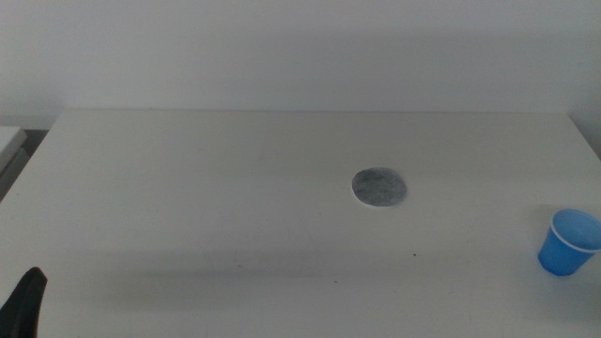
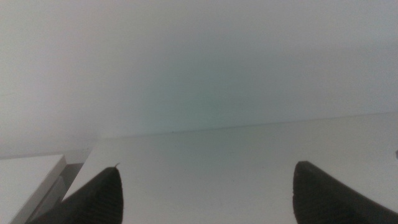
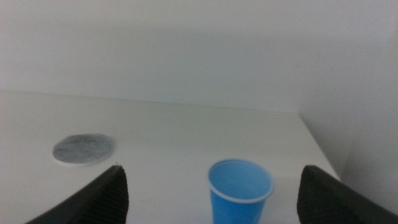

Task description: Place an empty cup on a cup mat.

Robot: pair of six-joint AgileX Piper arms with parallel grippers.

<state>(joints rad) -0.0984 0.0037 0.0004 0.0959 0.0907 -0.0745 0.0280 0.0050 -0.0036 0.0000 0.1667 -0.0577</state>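
Note:
The blue cup (image 1: 568,241) stands upright and empty near the table's right edge. It also shows in the right wrist view (image 3: 239,189), between and ahead of my right gripper (image 3: 211,186), whose jaws are wide open with nothing in them. The grey round cup mat (image 1: 379,188) lies flat right of the table's middle, apart from the cup; it also shows in the right wrist view (image 3: 84,149). My left gripper (image 2: 205,186) is open and empty; its dark tip (image 1: 23,302) shows at the bottom left corner of the middle view. The right arm is out of the middle view.
The white table (image 1: 235,207) ends at a white wall at the back. A pale block (image 2: 28,180) stands beside the table's left edge, also seen in the middle view (image 1: 9,141). The table's right edge (image 3: 320,149) runs close to the cup.

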